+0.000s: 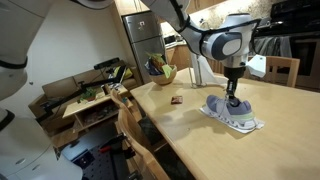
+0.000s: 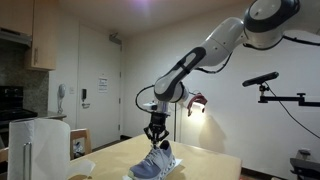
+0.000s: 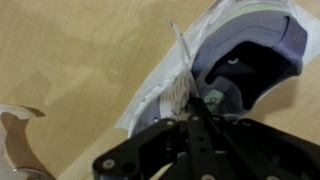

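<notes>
Gripper hung right over the shoe, centre-right of the exterior view, on the table — jaws pressed together. In the wrist view the tips met at the lace, a white strand running toward the top of the frame, so I read it as a pinch on that lace, just beside the shoe's dark opening. The shoe lay on a pale sheet. My call: any pull should run along the strand, slowly — a sideways tug could drag shoe and sheet across the wood. Bowl and a small dark thing sat well apart, upper middle.
</notes>
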Robot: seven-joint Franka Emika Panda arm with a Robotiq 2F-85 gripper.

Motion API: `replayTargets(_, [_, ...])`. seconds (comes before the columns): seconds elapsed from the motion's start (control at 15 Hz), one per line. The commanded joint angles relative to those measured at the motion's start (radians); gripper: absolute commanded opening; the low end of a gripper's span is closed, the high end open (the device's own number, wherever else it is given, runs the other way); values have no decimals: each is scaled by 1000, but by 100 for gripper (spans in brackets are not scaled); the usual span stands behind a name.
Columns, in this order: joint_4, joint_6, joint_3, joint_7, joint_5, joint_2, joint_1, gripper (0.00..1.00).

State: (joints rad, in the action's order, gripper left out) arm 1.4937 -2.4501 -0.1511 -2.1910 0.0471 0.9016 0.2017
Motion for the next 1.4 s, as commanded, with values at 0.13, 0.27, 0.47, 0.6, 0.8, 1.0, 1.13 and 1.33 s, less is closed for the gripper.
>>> replayTargets(0.13, [-28,0,23,28,-37,7,-39,0])
replayTargets(0.27, [-43,20,17,17,-36,14,-35,0])
replayTargets(0.47, [-69,58,-1,-7,-18,26,-13,0])
replayTargets(0.6, [-95,94,-20,-33,0,40,10,0])
replayTargets(0.8, [-137,146,-37,-47,27,62,35,0])
replayTargets(1.0, [-108,122,-16,-23,25,50,23,1])
replayTargets(1.13, [-123,128,-16,-23,30,58,31,1])
replayTargets(1.33, [-127,130,-17,-24,31,60,33,1])
